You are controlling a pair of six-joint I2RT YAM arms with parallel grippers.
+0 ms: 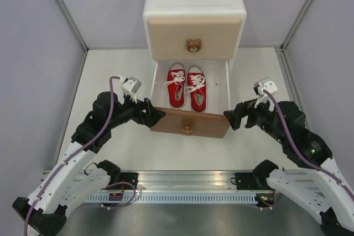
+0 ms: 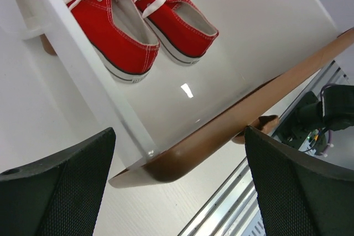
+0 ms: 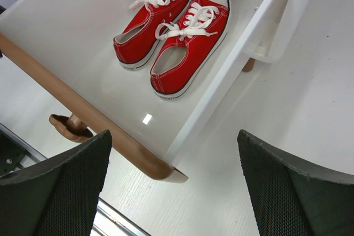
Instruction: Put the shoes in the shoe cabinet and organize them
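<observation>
The white shoe cabinet [image 1: 193, 1] stands at the back centre, its beige upper drawer [image 1: 193, 36] closed. Its lower drawer is pulled out, and a pair of red shoes [image 1: 187, 85] lies side by side inside, toes toward the cabinet. My left gripper [image 1: 157, 117] is open at the left end of the brown drawer front [image 1: 191, 122]. My right gripper [image 1: 229, 119] is open at the right end. In the left wrist view the front's corner [image 2: 166, 164] sits between the fingers of the left gripper [image 2: 180, 142], with the shoes [image 2: 133, 31] beyond. The right wrist view shows the other corner [image 3: 166, 169] between the fingers of the right gripper [image 3: 174, 142], and the shoes [image 3: 171, 31].
Grey panels wall in the white table on the left, right and back. An aluminium rail [image 1: 182, 183] carrying both arm bases runs along the near edge. A bear-shaped knob [image 3: 69, 128] sticks out from the brown front. A short brown cabinet leg [image 3: 249, 64] shows beside the drawer.
</observation>
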